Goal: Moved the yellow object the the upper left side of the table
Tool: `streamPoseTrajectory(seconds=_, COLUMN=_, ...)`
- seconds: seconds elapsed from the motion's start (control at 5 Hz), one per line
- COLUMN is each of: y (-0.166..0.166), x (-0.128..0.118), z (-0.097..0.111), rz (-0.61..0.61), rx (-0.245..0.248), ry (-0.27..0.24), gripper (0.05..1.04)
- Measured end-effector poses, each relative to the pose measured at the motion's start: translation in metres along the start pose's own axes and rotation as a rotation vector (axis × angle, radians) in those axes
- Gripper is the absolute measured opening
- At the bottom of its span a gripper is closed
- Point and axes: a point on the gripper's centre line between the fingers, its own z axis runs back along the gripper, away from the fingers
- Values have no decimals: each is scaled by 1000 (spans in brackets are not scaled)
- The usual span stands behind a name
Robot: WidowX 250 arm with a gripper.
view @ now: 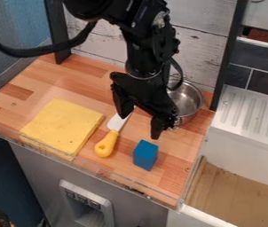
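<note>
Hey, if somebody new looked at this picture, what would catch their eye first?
Probably the black robot arm hanging in from the top, its open claw over the wooden counter. Next, the flat yellow square at the picture's left, and the blue block near the front, right of the yellow-handled knife.

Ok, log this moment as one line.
gripper: jaws apart over counter | yellow cloth: flat, picture left | yellow-handled knife: beside cloth | blue block: near knife | metal pot: partly behind gripper
</note>
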Motion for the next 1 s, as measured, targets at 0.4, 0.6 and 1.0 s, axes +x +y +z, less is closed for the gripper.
streamPoseTrajectory(seconds=0.4, y=18, x=-7, z=-13, rz=48, rx=-53, ry=-4, gripper=1001)
streamPoseTrajectory(seconds=0.6, y=43, x=-11, z=-13, rz=110, rx=-20, ry=-18, gripper=1001)
streamPoseTrajectory(seconds=1.0, y=106, x=-35, z=-19, rz=280, rx=62, ry=-37, gripper=1001)
